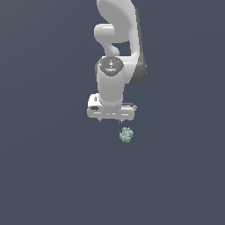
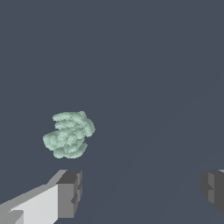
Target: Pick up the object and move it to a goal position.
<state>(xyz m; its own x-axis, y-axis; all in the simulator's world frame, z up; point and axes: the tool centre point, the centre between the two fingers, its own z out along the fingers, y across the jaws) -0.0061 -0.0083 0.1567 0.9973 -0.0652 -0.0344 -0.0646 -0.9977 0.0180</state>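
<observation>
Nothing is picked up yet: the pale green object (image 1: 126,135) lies just below centre in the exterior view, just beside and clear of the gripper (image 1: 110,119), whose fingers (image 2: 69,192) stand wide apart and empty, so grasp, lift and carry all remain.

Even flat render light, dim backdrop, sharp, shadowless

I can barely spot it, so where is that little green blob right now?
In the exterior view the green blob lies on the dark floor just below the open gripper, slightly toward the exterior view's right, not between its fingers.
</observation>
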